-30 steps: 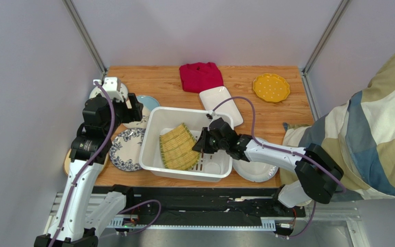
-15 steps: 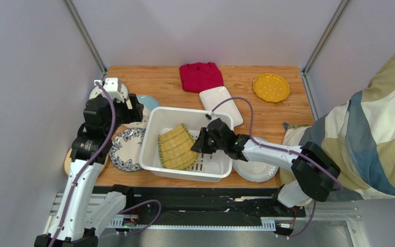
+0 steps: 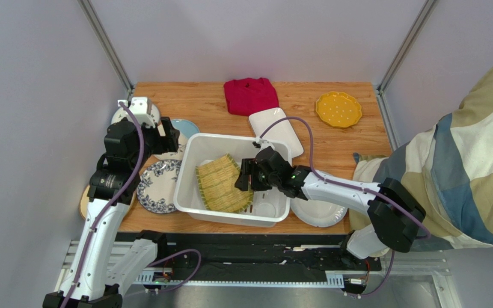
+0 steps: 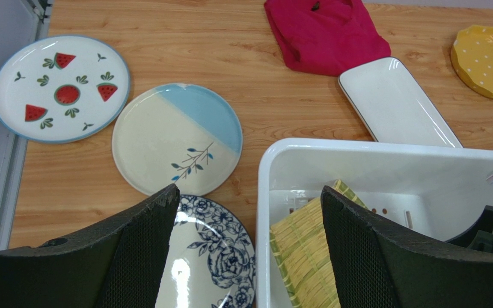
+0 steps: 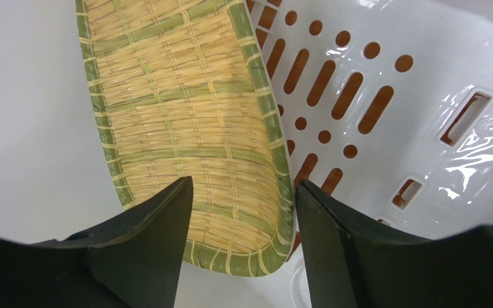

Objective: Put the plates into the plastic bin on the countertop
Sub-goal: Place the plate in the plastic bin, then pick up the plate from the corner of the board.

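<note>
Right pincer (image 5: pixel 242 189), jaws spread, hangs over the greenish woven-look plate (image 5: pixel 185 115) lying aslant inside the white slotted plastic bin (image 3: pixel 230 217) on the light wood-grain countertop (image 3: pixel 332 138); I judge this drop unfinished, next requiring the plate to be pressed flat.

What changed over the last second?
Right gripper edged left inside the plastic bin, and the woven plate shifted slightly left with it. Its fingers are spread, nothing newly grasped. Left gripper and the plates outside the bin stayed put.
</note>
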`<state>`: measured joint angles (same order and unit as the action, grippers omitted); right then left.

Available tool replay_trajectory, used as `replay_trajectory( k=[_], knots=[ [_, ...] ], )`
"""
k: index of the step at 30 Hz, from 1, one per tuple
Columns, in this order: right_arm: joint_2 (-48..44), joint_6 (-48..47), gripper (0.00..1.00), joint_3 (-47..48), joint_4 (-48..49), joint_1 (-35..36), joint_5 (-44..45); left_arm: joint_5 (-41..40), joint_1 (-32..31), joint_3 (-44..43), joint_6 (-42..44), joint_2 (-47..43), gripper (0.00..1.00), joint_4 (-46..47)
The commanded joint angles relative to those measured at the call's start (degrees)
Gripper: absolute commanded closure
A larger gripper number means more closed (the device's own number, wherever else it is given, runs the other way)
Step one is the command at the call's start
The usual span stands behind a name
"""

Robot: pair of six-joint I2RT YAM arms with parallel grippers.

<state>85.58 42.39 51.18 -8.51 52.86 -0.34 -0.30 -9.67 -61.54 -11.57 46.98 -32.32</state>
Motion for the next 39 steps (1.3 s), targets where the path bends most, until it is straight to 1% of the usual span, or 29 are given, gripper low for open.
replay_trajectory(
  k=[1, 2, 3, 6, 14, 17, 19, 22, 26, 31, 32, 34, 35, 37, 38, 39],
  knots=[
    [-3.66, -3.98, 0.32, 2.87, 0.52, 0.4, 1.22, 1.35, -0.17, 0.01, 0.76, -0.31, 0.14, 1.29],
    [-4.19, -5.11, 0.31, 2.96, 0.6, 0.4, 1.13, 1.35, -0.17, 0.01, 0.85, -0.4, 0.14, 1.29],
    [-4.54, -5.47, 0.31, 3.05, 0.69, 0.4, -0.78, 1.35, -0.17, 0.01, 0.85, -0.31, 0.13, 1.29],
    [-6.73, -7.05, 0.3, 3.05, 1.13, 0.4, -1.5, 1.53, -0.17, -0.07, 0.76, -0.4, 0.13, 1.29],
    [-14.03, -11.8, 0.29, 3.23, 2.19, 0.4, -1.86, 1.7, -0.17, 0.01, 0.94, -0.31, 0.09, 1.29],
    [-16.14, -12.77, 0.28, 3.49, 0.61, 0.31, 2.08, 1.7, -0.17, 0.1, 0.94, -0.31, 0.09, 1.29],
    [-17.37, -14.61, 0.23, 3.84, -0.62, 0.05, 5.15, 1.7, -0.17, 0.1, 0.94, -0.22, 0.09, 1.29],
    [-19.39, -15.32, 0.22, 4.19, -3.52, -1.88, 7.72, 1.88, -0.17, 0.01, 0.94, -0.22, 0.09, 1.29],
    [-23.96, -15.5, 0.22, 2.61, -5.63, -7.49, 7.37, 2.05, -0.17, 0.1, 0.94, -0.14, 0.09, 1.38],
    [-32.04, -15.76, 0.21, 1.47, -8.36, -14.35, 6.15, 2.58, -0.17, 0.01, 0.76, -0.05, 0.09, 1.29],
    [-33.01, -15.33, 0.21, 0.86, -9.06, -17.41, 5.88, 2.75, -0.17, -0.07, 0.76, 0.13, 0.09, 1.38],
    [-35.3, -13.75, 0.2, -0.11, -10.03, -20.94, 5.44, 2.93, -0.17, 0.01, 0.67, 0.13, 0.09, 1.38],
    [-35.83, -13.39, 0.19, -1.16, -11.25, -24.7, 4.83, 2.93, -0.17, -0.07, 0.67, 0.13, 0.09, 1.38],
    [-36.45, -11.9, 0.19, -2.57, -12.22, -28.76, 2.64, 2.93, -0.17, 0.01, 0.67, 0.21, 0.09, 1.38],
    [-36.62, -11.11, 0.19, -3.27, -13.1, -32.52, 1.75, 2.93, -0.17, 0.1, 0.67, 0.22, 0.09, 1.29],
    [-36.54, -10.15, 0.19, -5.1, -13.19, -34.56, 1.22, 3.02, -0.17, 0.1, 0.67, 0.22, 0.09, 1.46]
  ],
)
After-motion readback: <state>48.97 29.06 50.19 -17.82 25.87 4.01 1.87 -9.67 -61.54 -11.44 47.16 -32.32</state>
